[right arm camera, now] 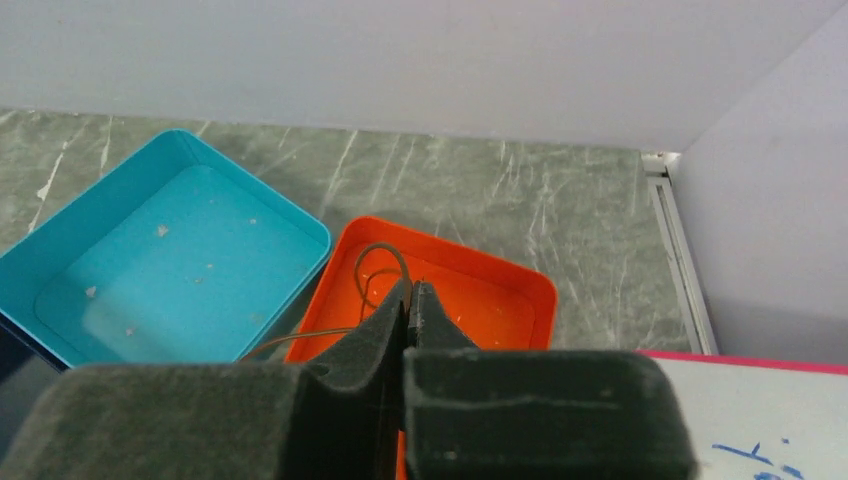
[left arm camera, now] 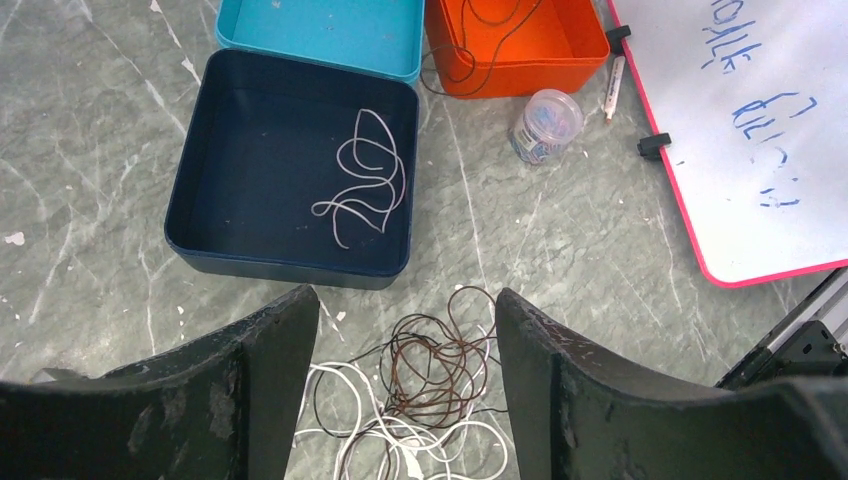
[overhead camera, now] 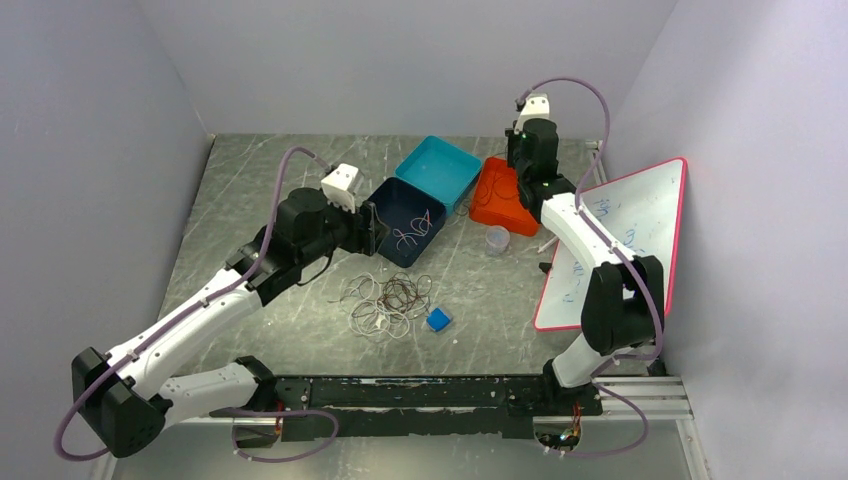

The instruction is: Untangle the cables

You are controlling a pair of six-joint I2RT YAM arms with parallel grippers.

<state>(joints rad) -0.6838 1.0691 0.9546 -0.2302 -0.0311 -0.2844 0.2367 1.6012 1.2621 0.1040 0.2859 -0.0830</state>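
A tangle of thin white and dark brown wiry cables (overhead camera: 385, 305) lies on the grey marbled table (overhead camera: 480, 300), near the left gripper (left arm camera: 405, 300), whose jaws stand spread and empty. One whitish cable (left arm camera: 362, 180) lies inside the navy square tray (left arm camera: 190, 180). The right gripper (right arm camera: 410, 300) is clenched on a thin brown cable (right arm camera: 381, 245) over the orange plastic tray (right arm camera: 500, 290)

Left wrist view. The left gripper (left arm camera: 404, 300) stands open, its two dark fingers (left arm camera: 250, 390) framing the near edge. Between them on the grey table (left arm camera: 90, 150) lies a tangle of white and brown cables (left arm camera: 420, 390). Just beyond, a dark blue tray (left arm camera: 260, 170) holds one looped white cable (left arm camera: 365, 180). Farther off are a teal tray (left arm camera: 320, 30) and, to its right, an orange tray (left arm camera: 540, 50) holding a dark cable (left arm camera: 495, 22). To the right are a small clear jar (left arm camera: 547, 122), a marker (left arm camera: 612, 72) and a pink-edged whiteboard (left arm camera: 740, 150).
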